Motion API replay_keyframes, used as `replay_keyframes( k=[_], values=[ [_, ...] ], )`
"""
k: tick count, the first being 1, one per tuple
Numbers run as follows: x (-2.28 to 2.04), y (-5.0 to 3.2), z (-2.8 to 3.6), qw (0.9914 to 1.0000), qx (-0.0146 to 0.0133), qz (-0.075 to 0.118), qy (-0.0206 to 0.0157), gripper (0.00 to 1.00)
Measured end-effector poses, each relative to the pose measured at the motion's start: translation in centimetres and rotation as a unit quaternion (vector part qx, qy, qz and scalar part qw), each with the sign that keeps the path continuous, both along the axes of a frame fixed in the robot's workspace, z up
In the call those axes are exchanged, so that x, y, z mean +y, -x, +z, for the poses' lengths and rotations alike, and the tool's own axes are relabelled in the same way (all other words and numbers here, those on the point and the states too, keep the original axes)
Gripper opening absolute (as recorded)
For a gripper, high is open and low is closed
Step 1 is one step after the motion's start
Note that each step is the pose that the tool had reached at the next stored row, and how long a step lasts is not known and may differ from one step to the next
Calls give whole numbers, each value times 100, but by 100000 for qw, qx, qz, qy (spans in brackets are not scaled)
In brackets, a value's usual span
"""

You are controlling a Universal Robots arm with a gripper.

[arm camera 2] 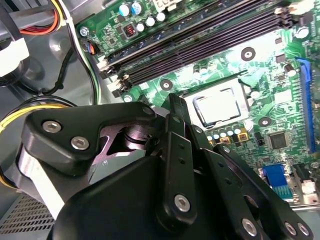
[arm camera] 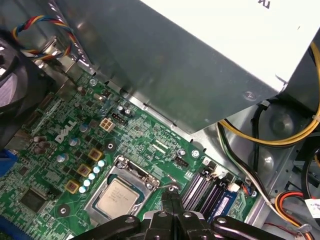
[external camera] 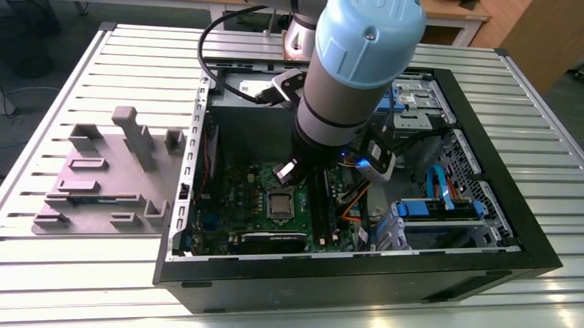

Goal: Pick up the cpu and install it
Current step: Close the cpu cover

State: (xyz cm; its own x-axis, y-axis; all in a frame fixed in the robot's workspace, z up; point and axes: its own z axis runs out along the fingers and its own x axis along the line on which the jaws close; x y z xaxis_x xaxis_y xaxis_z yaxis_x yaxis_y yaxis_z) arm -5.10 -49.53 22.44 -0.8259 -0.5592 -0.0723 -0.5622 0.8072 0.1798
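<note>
Tool (arm camera: 169, 201) above socketed cpu (arm camera: 118, 198)

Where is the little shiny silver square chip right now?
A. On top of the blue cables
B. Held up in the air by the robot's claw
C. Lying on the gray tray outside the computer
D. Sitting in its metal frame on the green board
D. In both wrist views the cpu lies flat inside its socket frame on the green board, beside the gripper, whose fingertips meet with nothing between them.
</note>
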Motion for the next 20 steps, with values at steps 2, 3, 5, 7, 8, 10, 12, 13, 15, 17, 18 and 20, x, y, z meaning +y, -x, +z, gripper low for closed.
replay_keyframes(
  k=[2,3,5,7,8,10,12,13,15,17,18,20],
  values=[
    [-23,13,1,100000,-22,-1,4,11],
    [-32,23,1,100000,-39,2,1,11],
    [-48,50,1,100000,-79,-3,4,11],
    [-62,90,1,100000,-111,-4,6,11],
    [-67,107,1,100000,-116,-1,8,11],
    [-77,148,1,100000,-120,0,7,11],
    [-117,254,1,100000,-118,-5,77,11],
    [-129,278,1,100000,-116,-3,86,11],
    [-161,325,1,100000,-120,-4,97,11],
    [-194,354,1,100000,-119,-2,104,11],
    [-202,360,1,100000,-116,-3,111,11],
    [-202,360,1,100000,-116,5,118,11]
  ],
)
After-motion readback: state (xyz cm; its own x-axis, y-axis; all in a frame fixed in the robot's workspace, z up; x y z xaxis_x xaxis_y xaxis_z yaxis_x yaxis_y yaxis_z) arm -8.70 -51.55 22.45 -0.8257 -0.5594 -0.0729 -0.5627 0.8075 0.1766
